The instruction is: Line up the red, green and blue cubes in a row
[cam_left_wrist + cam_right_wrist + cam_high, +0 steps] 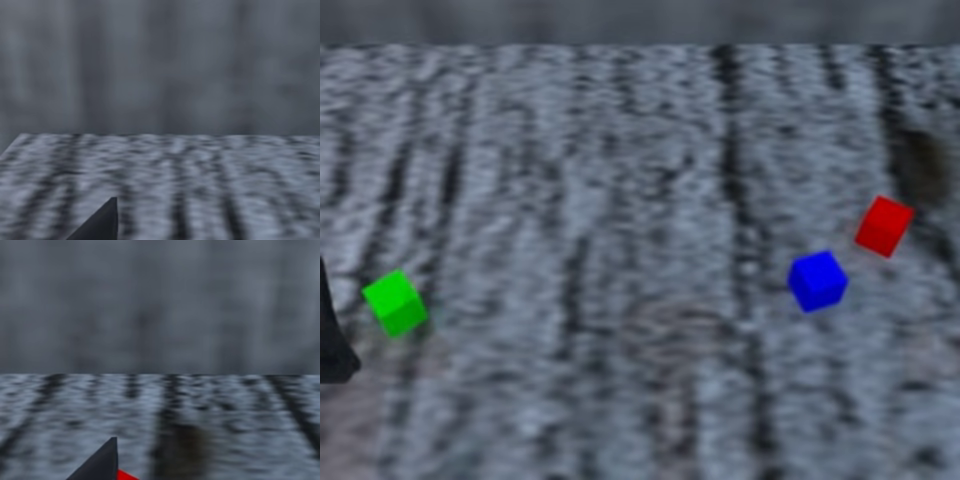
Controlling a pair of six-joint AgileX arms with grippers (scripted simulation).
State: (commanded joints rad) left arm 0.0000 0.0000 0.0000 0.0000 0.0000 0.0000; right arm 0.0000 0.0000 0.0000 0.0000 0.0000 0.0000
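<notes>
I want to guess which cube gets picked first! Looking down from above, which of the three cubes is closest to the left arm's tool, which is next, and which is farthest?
Seen from the top view, measured from the left tool at the table's left edge:
1. The small plain bright green cube, close beside it on the left side.
2. The small plain deep blue cube, far over on the right.
3. The small plain bright red cube, farther right still and farther back.

We see a grey worktop (620,380) streaked with dark grain lines, its far edge meeting a plain, mottled grey wall (160,300) behind.
</notes>
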